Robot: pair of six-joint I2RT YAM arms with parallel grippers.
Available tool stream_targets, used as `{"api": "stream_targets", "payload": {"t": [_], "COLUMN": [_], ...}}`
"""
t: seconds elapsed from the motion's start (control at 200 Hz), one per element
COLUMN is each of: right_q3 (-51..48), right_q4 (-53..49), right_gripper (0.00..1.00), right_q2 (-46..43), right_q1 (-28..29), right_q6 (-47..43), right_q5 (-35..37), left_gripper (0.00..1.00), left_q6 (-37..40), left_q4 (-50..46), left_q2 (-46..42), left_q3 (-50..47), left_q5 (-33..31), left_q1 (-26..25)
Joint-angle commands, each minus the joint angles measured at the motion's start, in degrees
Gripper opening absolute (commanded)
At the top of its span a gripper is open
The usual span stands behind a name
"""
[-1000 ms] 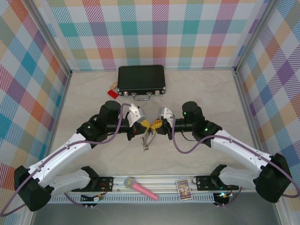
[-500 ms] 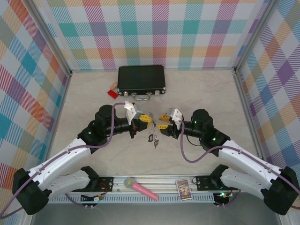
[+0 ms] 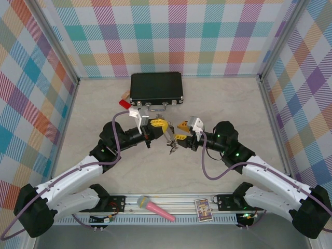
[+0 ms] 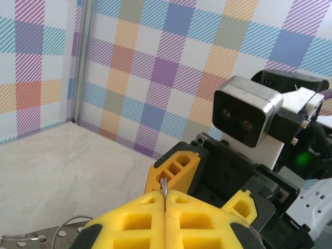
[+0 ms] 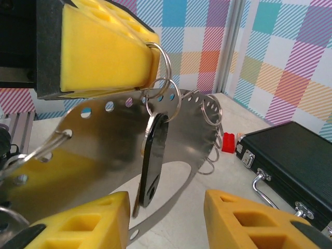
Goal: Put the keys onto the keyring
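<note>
**Keyring (image 3: 170, 141):** off the desk (image 3: 218, 98), hanging mid-frame in the top view, between my two wrists. In the right wrist view the keyring (image 5: 104, 140) reads as a flat grey band w/ a row of holes and small wire loops along the rim. It runs from lower left to centre right of frame. One black key tag (image 5: 153, 155) hangs from a split ring on the upper rim, approx. centre frame, slightly tilted. More small metal bits dangle at the band's low end, far left edge of that view; too blurred to ID.

**Left jaws (image 3: 162, 125):** clenched on the keyring. Left wrist view: yellow pads (image 4: 135, 223) pressed flat together at bottom centre, w/ a thin metal edge pinched in the seam. In the right wrist view one of these pads sits upper left, a wire loop at its tip.

**Right jaws (image 5: 166, 218):** released, nothing gripped. The yellow fingers (image 5: 249, 218) stand well apart at the bottom of frame. The tag's lower end shows between them, nearer the lower-left one; contact cannot be told. Top view: right jaws just right of the keyring, facing the left jaws.

**Surroundings:** black case (image 3: 156, 87), closed, upper centre of the top view. Red block (image 3: 124, 103) and wooden piece (image 3: 125, 94) just left of it. Pink mic (image 3: 155, 207) and small card (image 3: 204, 209) on the rail (image 3: 181, 199), bottom of frame.
</note>
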Motion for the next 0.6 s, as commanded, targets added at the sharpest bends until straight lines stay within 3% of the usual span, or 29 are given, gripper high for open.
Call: {"api": "stream_targets", "payload": {"t": [0.0, 0.15, 0.595], "right_q3": [0.6, 1.0, 0.8], "right_q4": [3.7, 5.2, 4.9], "right_gripper": [0.41, 0.38, 0.00], "right_q2": [0.5, 1.5, 1.8], "right_q1": [0.6, 1.3, 1.7], "right_q6": [1.2, 1.3, 0.4], "right_q5": [0.5, 1.0, 1.0], "left_gripper": [0.00, 0.00, 0.00], "left_q6": [-2.8, -3.4, -5.4], "left_q4": [7.5, 7.9, 11.4], "left_q2": [0.0, 0.2, 1.4], "left_q3": [-1.0, -1.1, -1.7], "left_q5": [-0.4, -0.5, -1.3], "left_q1": [-0.5, -0.9, -1.3]}}
